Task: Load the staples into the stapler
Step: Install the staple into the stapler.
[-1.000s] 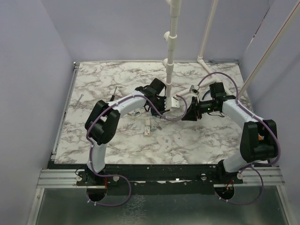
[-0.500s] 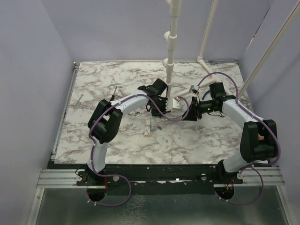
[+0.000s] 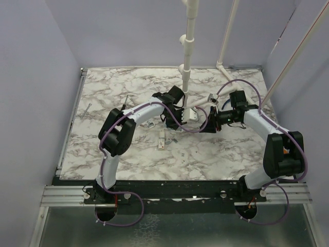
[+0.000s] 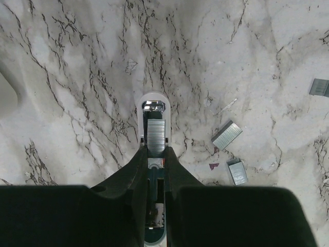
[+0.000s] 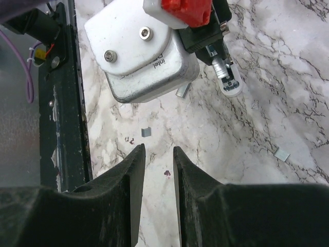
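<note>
Stapler (image 4: 154,96) is beneath the clenched fingers of the left hand (image 4: 156,154), its white nose pointed away from the wrist on the marbled worktop (image 4: 77,62). Staples (image 4: 155,135), a silvery strip, are seen held in the left fingertips at the opened channel of the stapler, just behind the nose. Other loose strips (image 4: 226,135) are scattered on the worktop to one side. The right hand (image 5: 158,152) is held released, nothing between its parted fingers, near the left hand and turned towards the stapler.
</note>
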`<action>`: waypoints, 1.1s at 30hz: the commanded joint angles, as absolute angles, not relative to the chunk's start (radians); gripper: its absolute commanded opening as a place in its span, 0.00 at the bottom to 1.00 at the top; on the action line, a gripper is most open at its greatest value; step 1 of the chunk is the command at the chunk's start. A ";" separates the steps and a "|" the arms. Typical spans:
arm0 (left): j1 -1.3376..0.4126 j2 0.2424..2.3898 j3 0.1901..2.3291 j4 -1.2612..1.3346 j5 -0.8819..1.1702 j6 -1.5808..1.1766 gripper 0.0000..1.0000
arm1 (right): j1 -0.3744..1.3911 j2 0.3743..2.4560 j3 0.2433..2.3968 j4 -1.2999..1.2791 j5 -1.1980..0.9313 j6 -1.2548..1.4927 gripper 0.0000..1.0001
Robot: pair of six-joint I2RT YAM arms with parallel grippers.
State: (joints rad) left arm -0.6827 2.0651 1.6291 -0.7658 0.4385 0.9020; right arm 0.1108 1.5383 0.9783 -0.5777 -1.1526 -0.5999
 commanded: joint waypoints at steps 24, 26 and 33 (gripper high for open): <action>-0.681 2.105 1.693 -0.812 0.464 0.923 0.00 | 0.107 1.539 0.991 -0.614 -1.155 -0.632 0.32; -0.679 2.106 1.693 -0.812 0.463 0.923 0.00 | 0.107 1.540 0.990 -0.615 -1.156 -0.632 0.32; -0.674 2.104 1.698 -0.813 0.465 0.922 0.00 | 0.107 1.545 0.992 -0.619 -1.158 -0.634 0.32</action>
